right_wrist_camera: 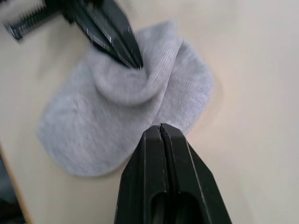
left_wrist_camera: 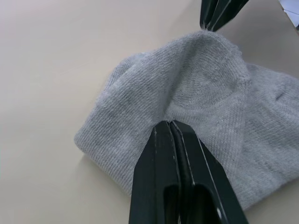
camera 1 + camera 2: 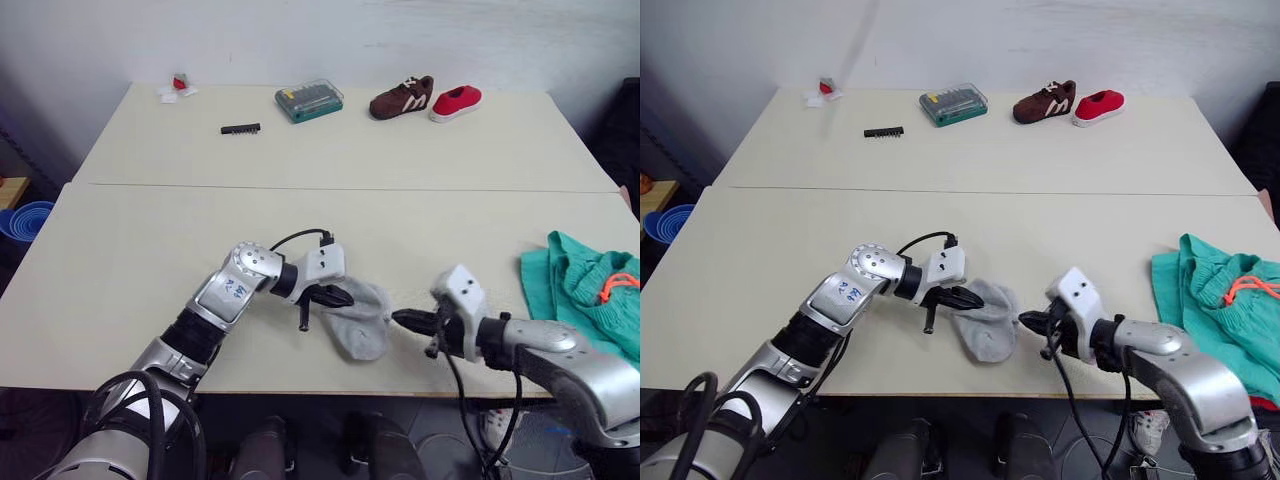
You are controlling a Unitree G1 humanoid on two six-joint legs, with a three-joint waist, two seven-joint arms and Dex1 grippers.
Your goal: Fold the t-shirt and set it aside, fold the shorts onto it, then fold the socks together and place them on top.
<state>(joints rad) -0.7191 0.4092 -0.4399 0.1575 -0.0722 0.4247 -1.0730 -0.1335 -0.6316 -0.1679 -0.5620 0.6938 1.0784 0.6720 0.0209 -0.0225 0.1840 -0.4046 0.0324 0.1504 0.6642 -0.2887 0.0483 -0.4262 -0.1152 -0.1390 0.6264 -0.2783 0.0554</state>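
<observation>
We find both sets of fingers closed at the socks [image 3: 362,318], which lie between them on the counter [image 3: 150,250]: the left gripper [image 3: 343,296] pinches one edge, the right gripper [image 3: 400,319] is empty just off the opposite edge. The shorts [image 3: 585,290] lie bunched beyond the right fingers, not visibly folded. We judge the sock fold underway, stacking outstanding.

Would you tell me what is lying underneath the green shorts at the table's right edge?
A sliver of red cloth peeks out below the shorts at the table edge, probably the t-shirt; the rest is covered, so its fold cannot be judged.
</observation>
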